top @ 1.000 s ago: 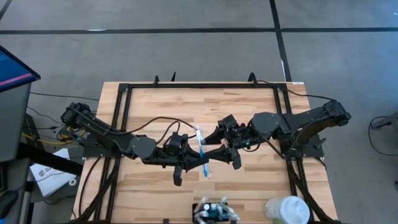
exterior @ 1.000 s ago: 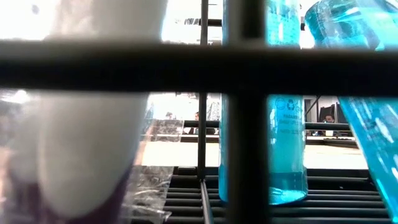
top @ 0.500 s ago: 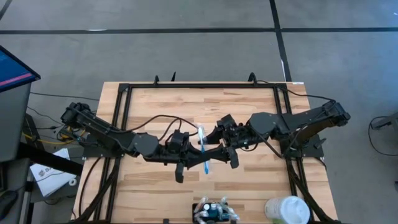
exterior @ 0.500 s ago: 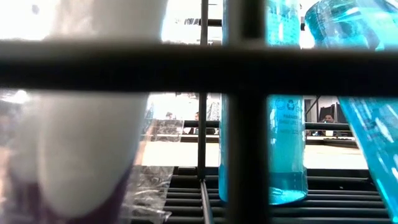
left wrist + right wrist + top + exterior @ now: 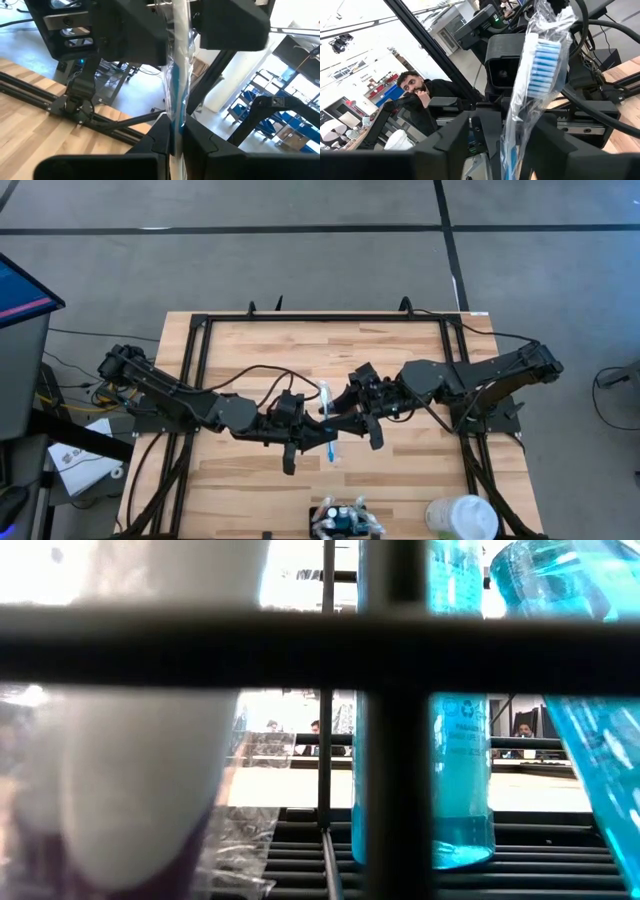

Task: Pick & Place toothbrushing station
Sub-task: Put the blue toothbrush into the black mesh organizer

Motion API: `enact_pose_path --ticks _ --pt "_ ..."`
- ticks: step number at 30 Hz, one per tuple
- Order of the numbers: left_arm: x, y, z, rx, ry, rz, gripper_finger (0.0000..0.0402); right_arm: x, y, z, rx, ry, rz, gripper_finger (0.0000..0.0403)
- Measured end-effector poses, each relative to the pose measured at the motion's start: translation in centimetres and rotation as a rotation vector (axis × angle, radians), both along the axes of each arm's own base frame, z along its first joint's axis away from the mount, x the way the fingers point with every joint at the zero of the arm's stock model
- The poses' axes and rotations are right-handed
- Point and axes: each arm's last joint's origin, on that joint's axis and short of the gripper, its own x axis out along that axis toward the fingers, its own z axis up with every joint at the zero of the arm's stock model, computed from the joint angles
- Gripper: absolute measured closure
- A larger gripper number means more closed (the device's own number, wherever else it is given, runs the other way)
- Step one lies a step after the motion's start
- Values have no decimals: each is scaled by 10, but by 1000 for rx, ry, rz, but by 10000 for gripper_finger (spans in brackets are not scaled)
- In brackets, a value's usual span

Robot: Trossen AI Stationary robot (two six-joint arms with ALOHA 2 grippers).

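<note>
A blue-and-white toothbrush [image 5: 326, 420] in a clear wrapper hangs above the table's middle, its bristle head [image 5: 542, 65] toward the far edge. My left gripper [image 5: 316, 438] comes in from the left and is shut on it. My right gripper [image 5: 352, 418] comes in level from the right and is open, with one finger on either side of the wrapped handle [image 5: 512, 145]. The toothbrushing station [image 5: 345, 520], a low black holder with blue bottles [image 5: 460, 740] and a white tube [image 5: 150, 740], stands at the near edge. My left gripper pinches the wrapped toothbrush's handle [image 5: 176, 127] between its two fingers, in the handle's near half. The fingers come level from the table's left and lie across the brush. The toothbrush is lifted clear of the table and runs from near to far.
A white round container [image 5: 462, 518] stands at the near right corner. A black frame [image 5: 325, 318] runs along the table's edges. A person [image 5: 415, 87] sits in the room beyond the table. Bare wood lies toward the far side [image 5: 330, 345].
My right gripper's fingers have drawn a little closer together around the toothbrush. Both arms and the toothbrush have stayed where they were.
</note>
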Motion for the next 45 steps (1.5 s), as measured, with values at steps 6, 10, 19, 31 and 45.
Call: enact_pose_path --ticks 6,10,19,31,45 --pt "0 0 0 2 2 0 385 0 0 0 -9 0 -1 315" --pt "0 0 -1 6 5 -1 385 0 -1 -1 -21 2 -1 367" --pt "0 -1 -1 9 11 -20 295 0 1 -1 -34 5 -6 383" --pt "-13 -10 5 -19 20 -67 89 -10 24 1 -130 -36 -43 397" --pt "-30 -25 11 -58 12 86 118 -44 83 13 -264 -187 -42 397"
